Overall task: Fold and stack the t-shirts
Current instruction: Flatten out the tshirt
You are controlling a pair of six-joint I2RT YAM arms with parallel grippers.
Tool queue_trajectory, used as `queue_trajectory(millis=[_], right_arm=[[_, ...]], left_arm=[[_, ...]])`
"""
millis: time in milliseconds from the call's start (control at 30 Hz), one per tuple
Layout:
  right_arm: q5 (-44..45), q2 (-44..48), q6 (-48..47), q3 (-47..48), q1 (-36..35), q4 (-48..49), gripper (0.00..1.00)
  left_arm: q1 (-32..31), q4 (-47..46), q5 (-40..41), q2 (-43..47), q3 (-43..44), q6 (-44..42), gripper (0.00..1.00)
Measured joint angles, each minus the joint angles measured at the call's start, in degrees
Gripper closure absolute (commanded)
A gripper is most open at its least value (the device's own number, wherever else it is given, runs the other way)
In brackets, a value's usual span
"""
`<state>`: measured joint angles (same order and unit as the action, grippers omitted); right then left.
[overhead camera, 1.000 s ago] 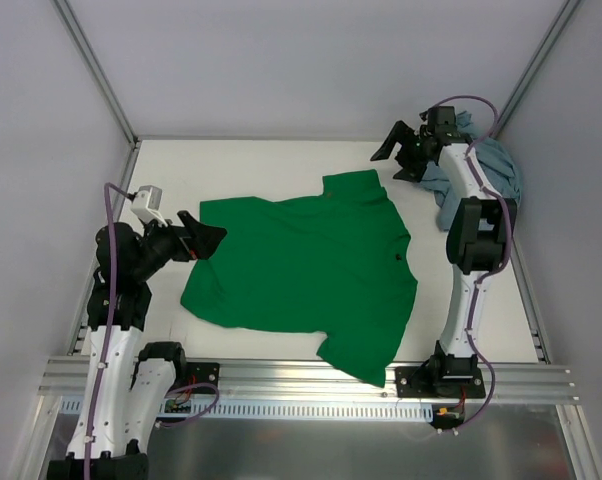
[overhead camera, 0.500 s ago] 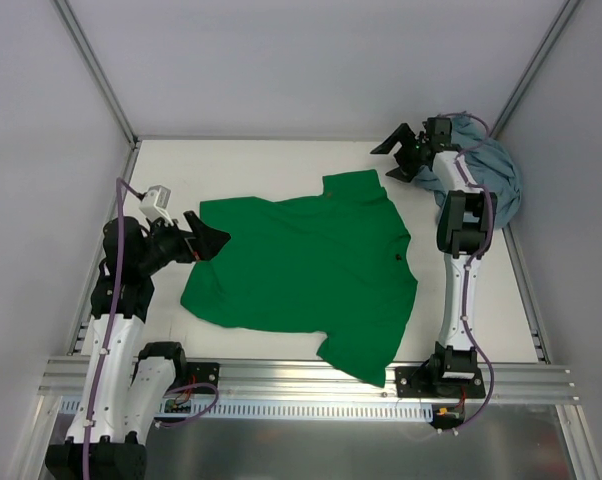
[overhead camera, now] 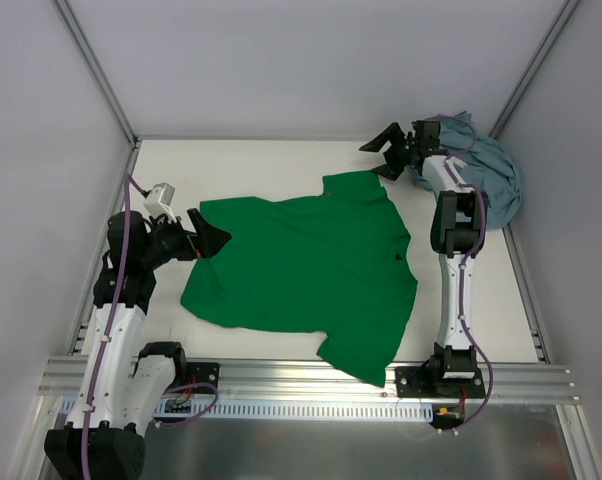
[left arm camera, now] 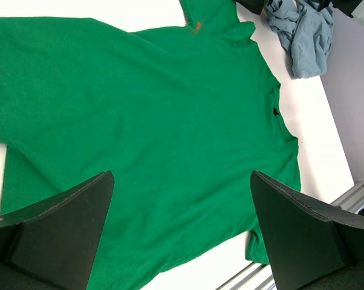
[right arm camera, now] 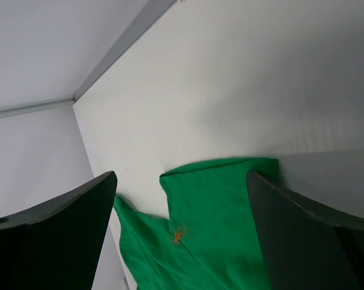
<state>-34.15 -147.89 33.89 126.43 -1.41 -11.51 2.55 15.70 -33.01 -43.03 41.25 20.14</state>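
Walls [overhead camera: 281, 60] enclose table [overhead camera: 261, 165]; blue-grey t-shirt [overhead camera: 493, 178] bunched near right end effector [overhead camera: 376, 158].

Blue-grey t-shirt [overhead camera: 493, 176] partly behind right arm [overhead camera: 452, 224], green t-shirt [left arm camera: 139, 121] cropped at edges

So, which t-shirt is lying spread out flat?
The green t-shirt, laid out flat; the blue-grey t-shirt is a crumpled heap in the far right corner.
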Motion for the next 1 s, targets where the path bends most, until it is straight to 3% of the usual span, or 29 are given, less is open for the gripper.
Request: queue_trajectory(millis=[500,1000], right_arm=[[-1.5,3.5,-1.8,-9.0,0.2,3.4,0.06],[-2.2,4.4,-4.7,-9.5,3.2,1.2,0.05]], left_arm=[[0.0,-0.2,0.0,0.2,0.0,0.0,0.01],[0.0,-0.8,0.0,-1.2,0.0,0.0,0.01]])
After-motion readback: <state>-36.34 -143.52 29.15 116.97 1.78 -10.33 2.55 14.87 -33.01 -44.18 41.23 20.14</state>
